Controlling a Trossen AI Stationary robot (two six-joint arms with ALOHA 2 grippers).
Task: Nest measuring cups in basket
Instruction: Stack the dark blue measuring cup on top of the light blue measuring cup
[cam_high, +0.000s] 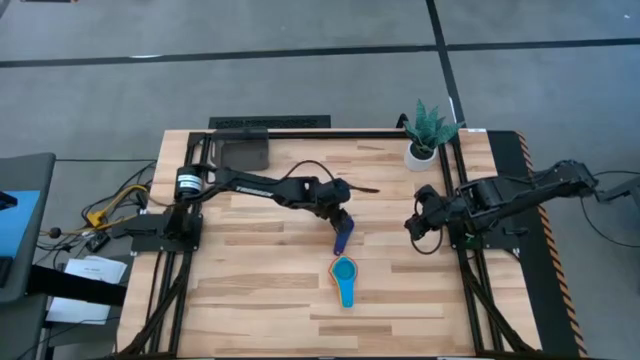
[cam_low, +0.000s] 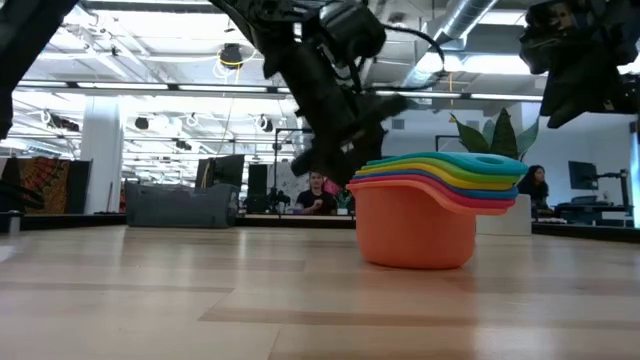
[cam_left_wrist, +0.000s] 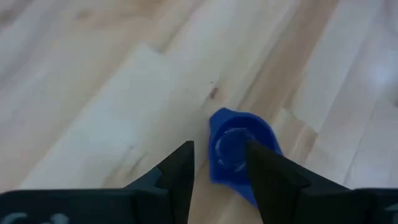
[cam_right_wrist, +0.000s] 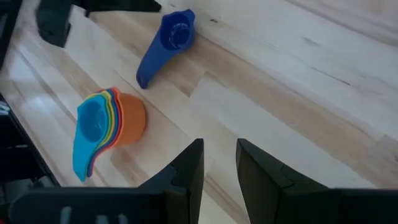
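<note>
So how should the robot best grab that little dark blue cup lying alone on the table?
Probably by the handle. The dark blue cup lies flat on the wooden table, apart from the stack of cups, with its long flat handle pointing away from the bowl. The left gripper already hangs just above it, so coming straight down and pinching across the narrow handle looks easiest; the round bowl seems wider and more slippery.

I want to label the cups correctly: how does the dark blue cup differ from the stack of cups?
The dark blue cup lies alone and apart from the stack, just ahead of the left claw; the stack of cups nests several colours, orange outside, light blue on top. The stack is bulkier. Both rest on the wooden table, outside the basket.
</note>
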